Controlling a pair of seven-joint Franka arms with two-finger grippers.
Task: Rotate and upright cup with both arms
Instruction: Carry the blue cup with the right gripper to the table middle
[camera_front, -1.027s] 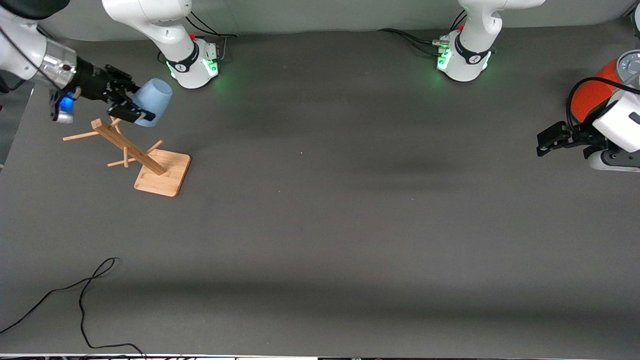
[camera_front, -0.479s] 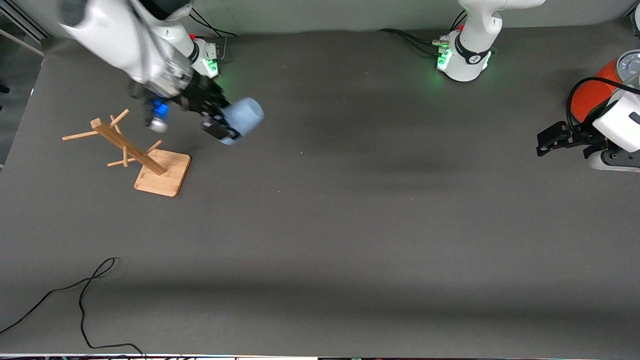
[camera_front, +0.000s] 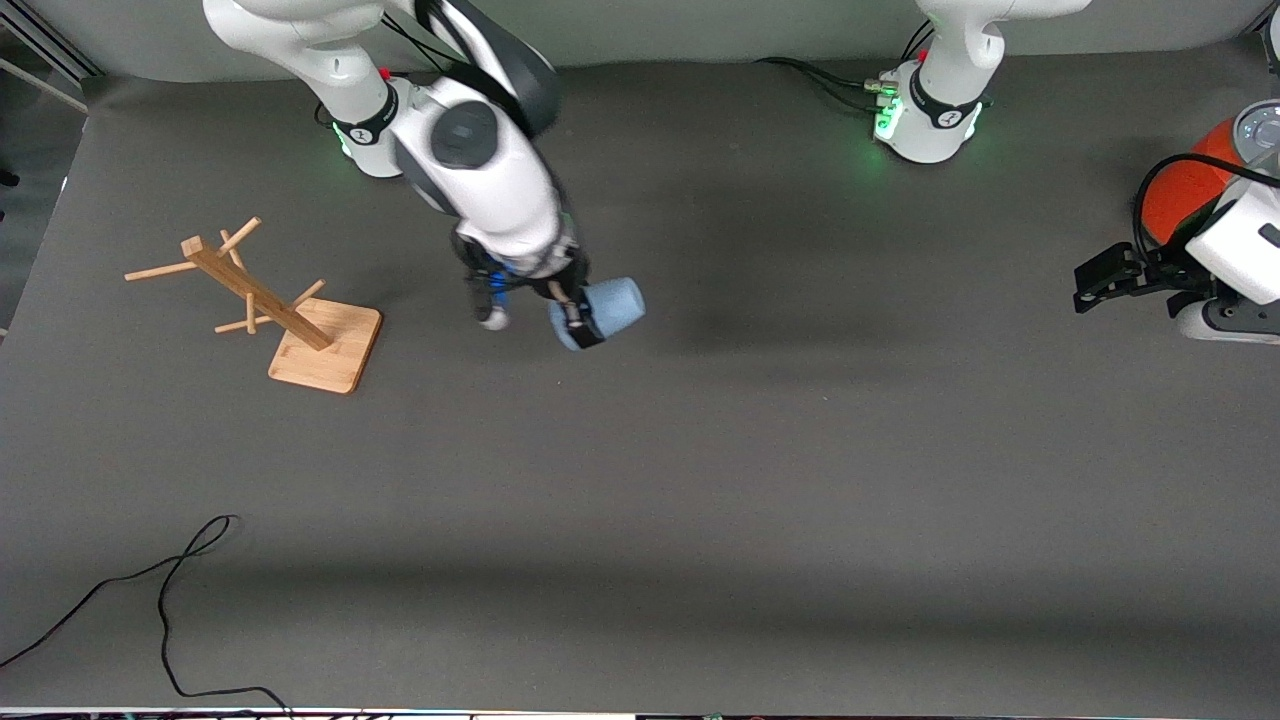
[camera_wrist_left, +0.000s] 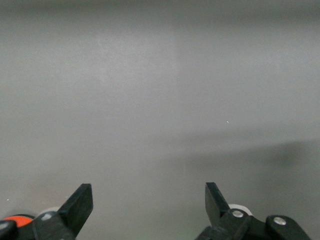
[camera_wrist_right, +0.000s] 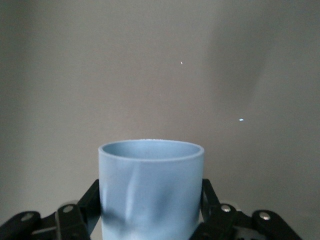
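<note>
The light-blue cup (camera_front: 603, 309) lies on its side in my right gripper (camera_front: 578, 318), which is shut on it and holds it up over the mat, between the wooden rack and the table's middle. In the right wrist view the cup (camera_wrist_right: 151, 190) fills the space between the black fingers (camera_wrist_right: 82, 210), its open rim toward the top of the picture. My left gripper (camera_front: 1100, 280) waits open and empty at the left arm's end of the table, beside the orange-red can (camera_front: 1180, 195). The left wrist view shows its spread fingertips (camera_wrist_left: 80, 202) over bare mat.
A wooden peg rack (camera_front: 262, 300) on a square base stands toward the right arm's end. A black cable (camera_front: 165, 600) lies on the mat near the front camera. The dark grey mat (camera_front: 700, 450) covers the table.
My right arm has swung the cup away from the peg rack toward the table's middle and lower over the mat. The left arm has not moved.
</note>
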